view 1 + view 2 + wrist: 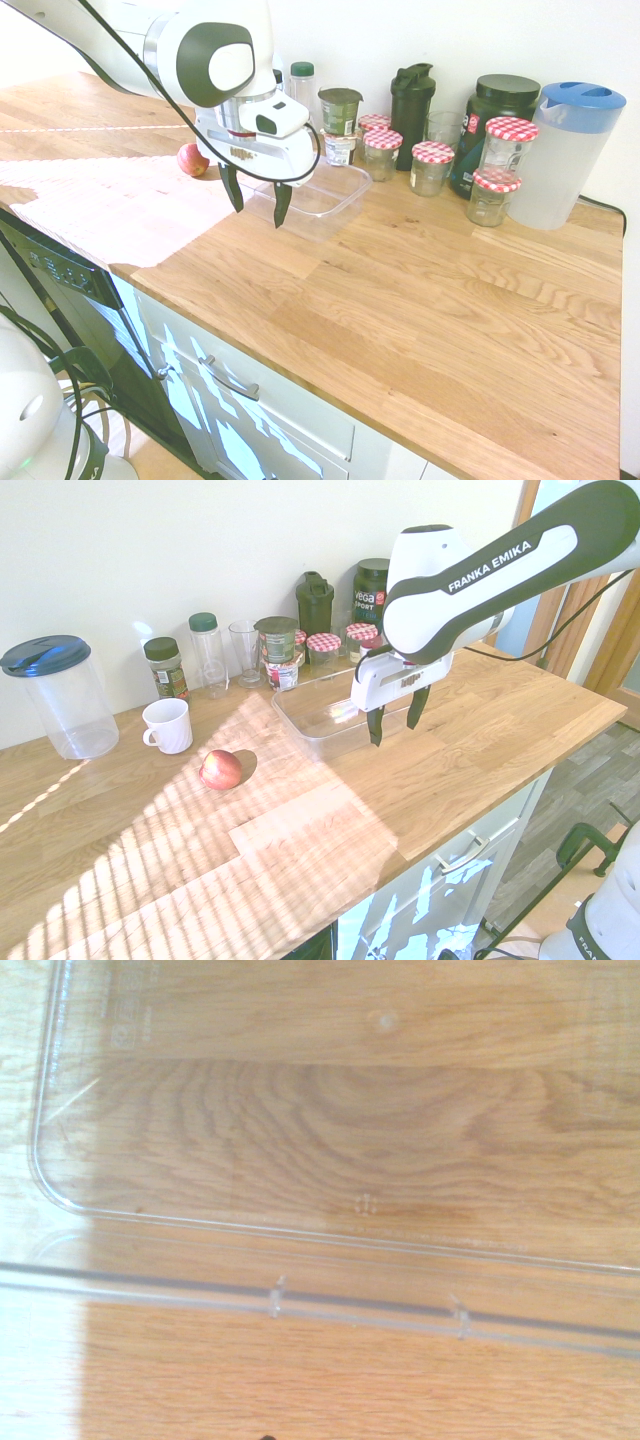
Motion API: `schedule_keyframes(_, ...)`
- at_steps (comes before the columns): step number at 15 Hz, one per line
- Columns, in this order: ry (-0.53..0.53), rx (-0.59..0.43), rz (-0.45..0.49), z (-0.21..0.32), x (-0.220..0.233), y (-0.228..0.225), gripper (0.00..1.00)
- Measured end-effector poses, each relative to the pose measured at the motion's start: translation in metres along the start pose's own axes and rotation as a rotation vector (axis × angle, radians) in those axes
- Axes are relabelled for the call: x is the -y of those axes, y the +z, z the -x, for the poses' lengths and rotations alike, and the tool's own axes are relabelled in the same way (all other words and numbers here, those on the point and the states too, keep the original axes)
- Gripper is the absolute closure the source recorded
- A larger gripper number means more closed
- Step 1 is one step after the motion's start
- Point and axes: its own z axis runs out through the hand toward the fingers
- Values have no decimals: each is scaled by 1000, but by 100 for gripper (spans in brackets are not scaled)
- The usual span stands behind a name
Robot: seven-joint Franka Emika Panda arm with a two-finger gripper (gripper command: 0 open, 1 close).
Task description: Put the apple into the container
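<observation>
Gripper (257, 204): one, two dark fingers spread wide and pointing straight down, empty, touching nothing. It hangs above the near rim of the container (335, 205), fingertips clear of the plastic.

Container: one, clear shallow tub, standing on the table (450, 300) with nothing visible inside it. The wrist view shows only its transparent floor and one long rim (300, 1305) with the wood grain beneath.

Apple (220, 769): one, red with a yellowish patch, resting on the table in a sunlit area, well apart from the container and from the gripper. In the first exterior view it is mostly in plain sight beside the gripper; the second exterior view shows it whole.

White mug (168, 725): one, near the apple, visible only in the second exterior view.

Jars with red-checked lids (432, 167): five countable in the first exterior view, grouped behind the container; the second exterior view shows only some of them.

Blue-lidded pitchers (570, 150): two, one at each end of the back row.

Dark shaker bottle (412, 100): one. Dark tub with "vega" label (368, 595): one. Clear drinking glasses (244, 652): two. Green-capped bottle (208, 652): one. Small green-lidded jar (165, 667): one, beside that bottle.
</observation>
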Motion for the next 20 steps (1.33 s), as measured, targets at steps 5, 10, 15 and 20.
schedule_keyframes(5,-39,-18,-59,28,33,-20,0)
schedule_keyframes(10,-177,-60,-123,146,127,-57,0)
schedule_keyframes(15,-314,-131,-167,189,213,-27,0)
schedule_keyframes(20,-396,-228,-157,160,260,-5,0)
